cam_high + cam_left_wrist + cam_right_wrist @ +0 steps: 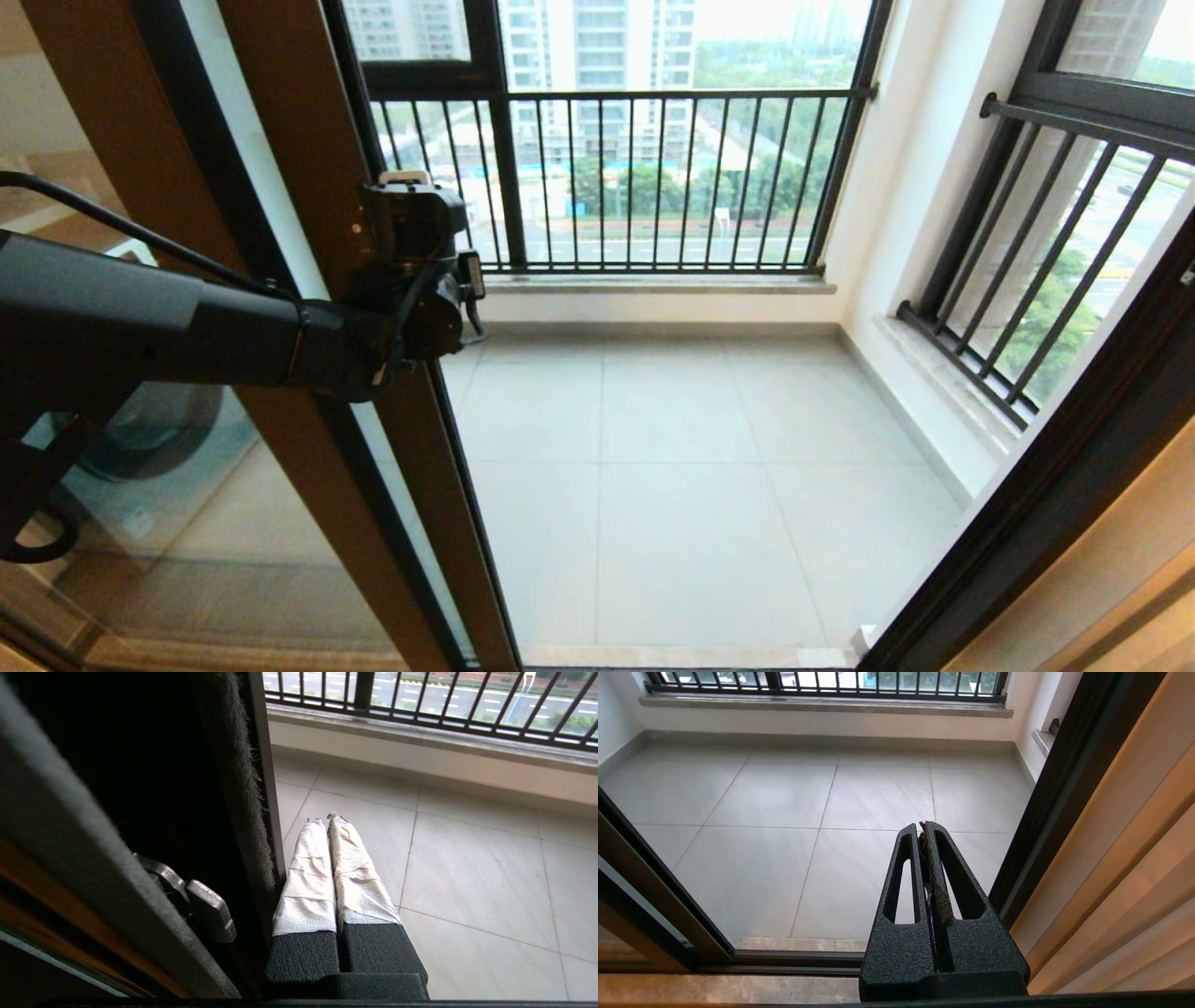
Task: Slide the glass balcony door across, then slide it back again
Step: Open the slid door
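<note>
Our left gripper (327, 819) sits at the free edge of the glass balcony door (308, 168), its two tape-wrapped fingers (308, 868) pressed together with nothing between them. From the left wrist view we see those fingers lying just beside the door's dark edge strip with its fuzzy seal (243, 793), pointing out over the balcony floor; whether they actually touch the strip we cannot tell.

Going from the biggest thing down: we see the door standing at the left of the opening in the head view, its brown stile running diagonally from top to bottom, so the doorway onto the tiled balcony floor (691, 485) is wide open. Beyond it stand the black-barred railings (653, 177) (one straight ahead, another on the right wall). Our left arm (140, 327) reaches across the glass to the stile. A small metal latch piece (205, 910) sticks out of the door's edge near the fingers.

Our right gripper (927, 828) hangs low by the threshold, near the right door jamb (1045, 788), its black fingers closed and empty.
</note>
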